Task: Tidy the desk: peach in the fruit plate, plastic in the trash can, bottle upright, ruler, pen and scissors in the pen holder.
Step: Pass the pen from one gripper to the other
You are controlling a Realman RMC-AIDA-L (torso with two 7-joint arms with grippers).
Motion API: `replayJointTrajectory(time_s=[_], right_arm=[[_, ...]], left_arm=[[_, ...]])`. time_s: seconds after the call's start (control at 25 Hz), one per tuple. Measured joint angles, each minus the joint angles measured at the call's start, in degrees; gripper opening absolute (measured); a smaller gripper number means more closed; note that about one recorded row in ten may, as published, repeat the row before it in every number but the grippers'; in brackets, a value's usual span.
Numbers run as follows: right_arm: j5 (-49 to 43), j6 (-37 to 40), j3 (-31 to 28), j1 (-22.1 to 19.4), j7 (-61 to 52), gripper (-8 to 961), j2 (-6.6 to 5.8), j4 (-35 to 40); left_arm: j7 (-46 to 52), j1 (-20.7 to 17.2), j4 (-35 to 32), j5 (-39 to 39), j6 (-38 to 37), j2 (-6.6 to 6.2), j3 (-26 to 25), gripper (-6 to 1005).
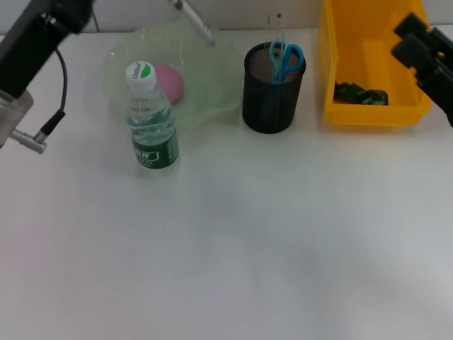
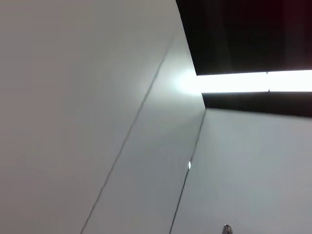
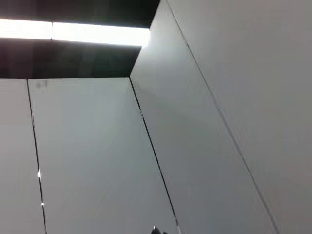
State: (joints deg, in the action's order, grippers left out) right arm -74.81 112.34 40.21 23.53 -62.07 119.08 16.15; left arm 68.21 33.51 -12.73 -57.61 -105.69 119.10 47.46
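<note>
The left arm (image 1: 32, 53) and right arm (image 1: 425, 53) sit raised at the table's (image 1: 233, 248) sides; I cannot tell their grip. Between them, the bottle (image 1: 151, 120) stands upright before the plate (image 1: 205, 78) holding the peach (image 1: 171, 83); scissors (image 1: 284, 58) fill the holder (image 1: 271, 92), plastic (image 1: 361, 93) lies in the bin (image 1: 354, 64).

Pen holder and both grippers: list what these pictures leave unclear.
- Pen holder, head view: the dark mesh hides all but the scissors handles; ruler and pen cannot be confirmed.
- Left gripper, right gripper: cut off by the head view's edges; both wrist views show only wall and ceiling.
- Plastic in the trash can: too small to identify.
</note>
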Motion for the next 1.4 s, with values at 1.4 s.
replayJointTrajectory(time_s=[1.4], right_arm=[[-11.95, -10.45, -11.74, 17.87, 39.73, 467, 0.87, -34.10]], left_arm=[[17.38, 4.86, 14.93, 8.82, -2.65, 0.08, -0.02, 127]])
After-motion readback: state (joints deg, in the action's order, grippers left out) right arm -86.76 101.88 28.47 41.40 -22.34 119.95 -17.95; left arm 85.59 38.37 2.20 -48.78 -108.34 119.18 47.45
